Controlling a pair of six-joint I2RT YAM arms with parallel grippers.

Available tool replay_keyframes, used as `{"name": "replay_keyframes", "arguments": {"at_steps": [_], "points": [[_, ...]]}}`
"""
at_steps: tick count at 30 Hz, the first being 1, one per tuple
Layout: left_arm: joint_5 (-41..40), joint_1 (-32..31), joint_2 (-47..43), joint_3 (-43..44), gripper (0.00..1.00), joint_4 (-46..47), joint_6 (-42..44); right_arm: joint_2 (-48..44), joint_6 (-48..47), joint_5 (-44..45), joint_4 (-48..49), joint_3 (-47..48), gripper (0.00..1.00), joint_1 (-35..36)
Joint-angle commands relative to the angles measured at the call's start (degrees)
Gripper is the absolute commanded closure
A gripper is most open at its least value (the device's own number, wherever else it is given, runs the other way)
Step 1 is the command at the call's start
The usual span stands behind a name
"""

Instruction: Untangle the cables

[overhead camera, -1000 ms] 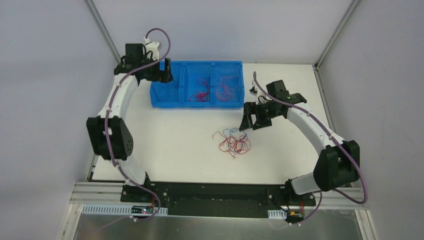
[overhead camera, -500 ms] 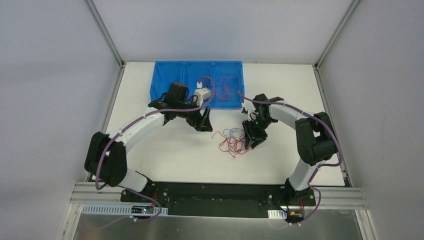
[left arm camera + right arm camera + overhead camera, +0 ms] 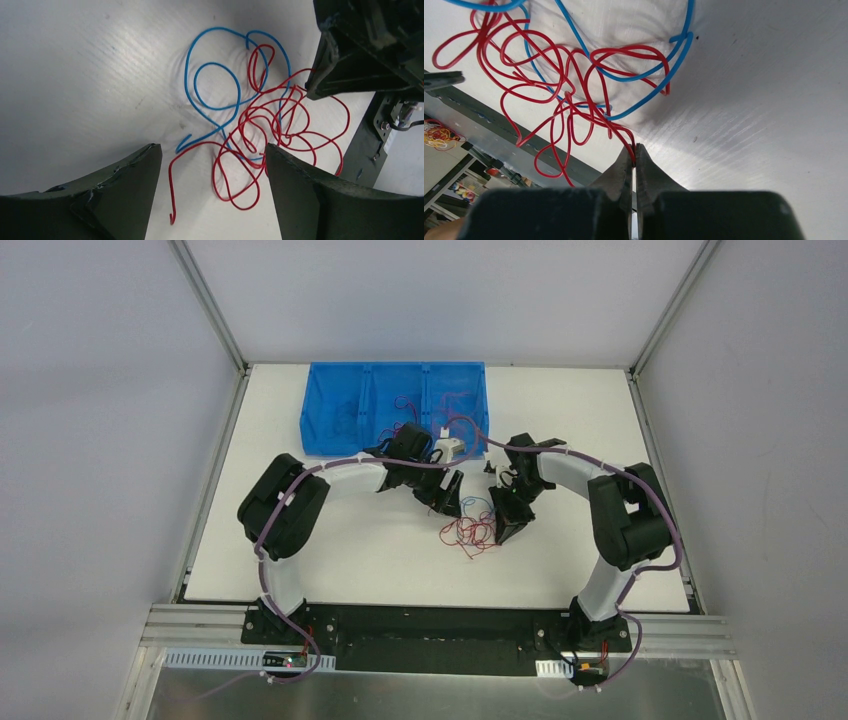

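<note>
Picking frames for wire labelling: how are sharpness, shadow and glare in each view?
Left wrist: cables crisp, faint shadows under blue loops. Right wrist: cables sharp, table sheen streaky, fingers dark and soft. Top: cables tiny, strands hardly separable.

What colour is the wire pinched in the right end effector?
Red: the wire shows best in the right wrist view.

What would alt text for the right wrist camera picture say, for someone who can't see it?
The right end effector, pressed shut, pinches a red strand at the edge of the cables, a loose tangle of thin red and blue loops. They lie on a white table.
</note>
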Motion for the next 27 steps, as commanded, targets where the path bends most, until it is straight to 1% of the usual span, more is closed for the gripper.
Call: {"name": "replay_keyframes", "arguments": {"at_steps": [1,5,8,13,15,16,18,20,21,24,27], "points": [[-2.4,-0.8,2.1,3.7,0.22,8.3,-5.3,-2.1,-3.0,1.1,-2.5,-0.3,1.0,-0.1],[-3.6,-0.8,4.8,4.9,0.28,9.7,-6.7,-1.1,-2.9,0.8,-2.9,0.2,1.0,0.0],[-3.6,-1.1,6.3,4.8,0.36,9.9,-7.8,-1.2,-2.7,0.9,-2.9,0.3,1.0,-0.1],[-2.0,-2.6,6.0,1.8,0.5,11.2,-10.2,-1.6,-2.5,1.1,-3.2,0.6,1.0,-0.8],[-1.0,-3.1,5.6,-0.2,0.56,13.6,-12.5,-1.7,-2.6,1.4,-3.3,1.0,1.0,-1.0],[-0.7,-3.3,5.5,-1.0,0.61,14.1,-13.7,-1.8,-2.7,1.4,-3.5,1.2,1.0,-1.1],[-1.4,-3.3,4.9,-1.5,0.8,14.1,-15.1,-1.9,-2.8,1.8,-3.9,1.6,1.0,-1.2],[-2.5,-2.7,3.2,-1.3,0.97,12.8,-14.5,-2.6,-3.1,2.4,-4.2,1.4,1.0,-1.7],[-2.6,-2.1,1.8,-1.0,1.0,11.8,-14.3,-3.1,-3.4,2.7,-4.2,1.0,1.0,-2.1],[-2.2,1.1,-4.4,-0.1,1.0,7.2,-12.6,-4.3,-6.1,4.4,-5.4,-0.3,1.0,-3.6],[-2.2,2.4,-14.1,-0.8,1.0,0.8,-6.0,-5.8,-10.4,7.6,-6.3,-2.6,1.0,-6.8]]}}
